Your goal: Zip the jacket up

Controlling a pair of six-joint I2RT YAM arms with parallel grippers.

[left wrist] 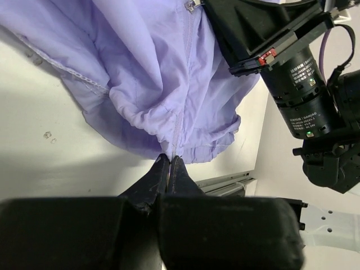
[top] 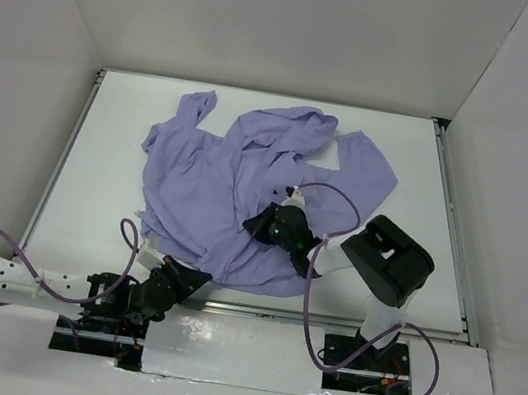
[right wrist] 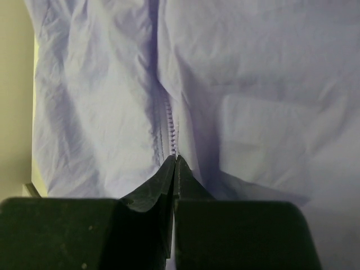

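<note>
The lavender jacket point(top: 235, 188) lies crumpled on the white table point(top: 104, 181), hood and sleeves toward the back. My left gripper point(top: 195, 281) is shut on its near hem. In the left wrist view the gripper point(left wrist: 170, 159) pinches the hem where the zipper seam point(left wrist: 181, 107) ends. My right gripper point(top: 265, 225) is down on the jacket's front. In the right wrist view it point(right wrist: 175, 158) is shut on the zipper line, with closed teeth point(right wrist: 170, 128) running away from the tips. The zipper pull is hidden between the fingers.
The right arm's black wrist and motor point(left wrist: 298, 95) hang over the jacket close to the left gripper. A metal rail point(top: 344, 323) runs along the table's near edge. White walls enclose the table. Purple cables point(top: 330, 198) loop off both arms.
</note>
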